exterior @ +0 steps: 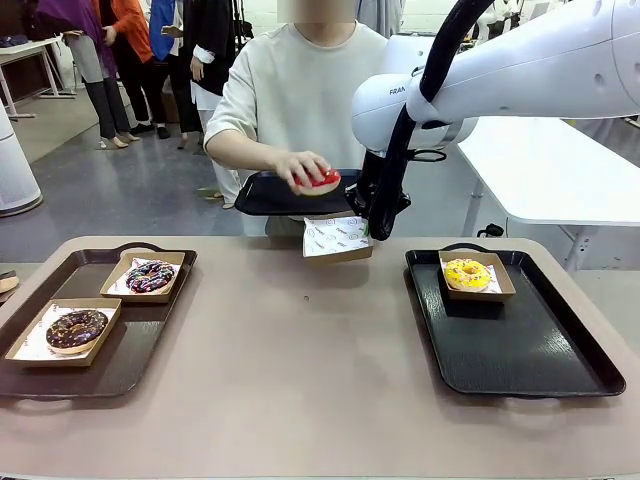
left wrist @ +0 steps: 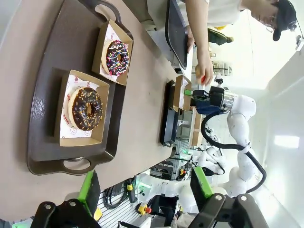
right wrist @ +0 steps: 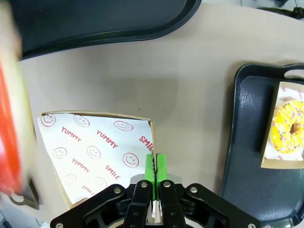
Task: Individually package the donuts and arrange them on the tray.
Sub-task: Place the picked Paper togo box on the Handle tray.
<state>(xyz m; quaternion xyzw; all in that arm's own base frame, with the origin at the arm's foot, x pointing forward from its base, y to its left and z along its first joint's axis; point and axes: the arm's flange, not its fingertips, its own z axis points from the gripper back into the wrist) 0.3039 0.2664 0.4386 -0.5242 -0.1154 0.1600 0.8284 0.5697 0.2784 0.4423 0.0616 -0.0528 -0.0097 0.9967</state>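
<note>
My right gripper (exterior: 372,226) (right wrist: 155,167) is shut on the edge of an empty paper-lined box (exterior: 337,238) (right wrist: 93,151), held above the table's far edge. The person's hand holds the glossy red donut (exterior: 321,182) (right wrist: 8,128) just above that box, over a black tray (exterior: 285,196) they carry. In a box on the right tray (exterior: 520,350) lies the yellow donut (exterior: 467,273) (right wrist: 290,128). The purple-pink sprinkled donut (exterior: 150,276) (left wrist: 117,57) and the chocolate donut (exterior: 76,329) (left wrist: 85,108) sit boxed on the left tray (exterior: 130,365). Off to the side of it, my left gripper (left wrist: 145,189) stands open and empty.
The middle of the table (exterior: 300,360) between the two trays is bare. The right tray has free room in front of the yellow donut's box. A white table (exterior: 560,170) stands behind at the right, and people stand far back at the left.
</note>
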